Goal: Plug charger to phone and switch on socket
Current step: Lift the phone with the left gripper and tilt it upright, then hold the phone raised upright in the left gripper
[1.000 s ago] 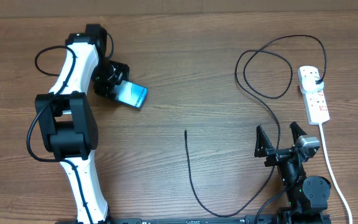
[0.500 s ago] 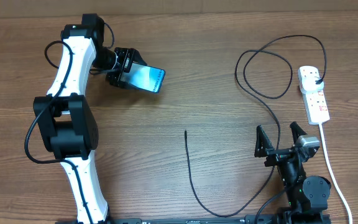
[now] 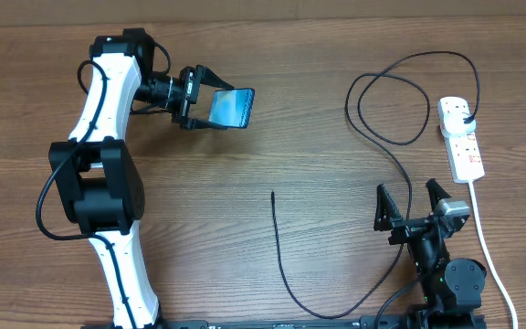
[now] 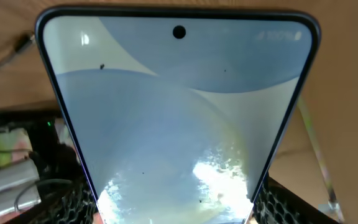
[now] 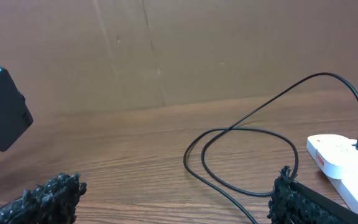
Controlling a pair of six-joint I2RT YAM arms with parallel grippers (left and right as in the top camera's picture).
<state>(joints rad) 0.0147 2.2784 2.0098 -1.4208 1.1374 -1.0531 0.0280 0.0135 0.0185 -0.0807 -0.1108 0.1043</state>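
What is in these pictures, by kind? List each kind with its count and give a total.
Slim smartphone with glowing blue-white screen: 1
Thin black charger cable: 1
White oblong power strip: 1
Black two-finger grippers, the left gripper and the right gripper: 2
Total: 5
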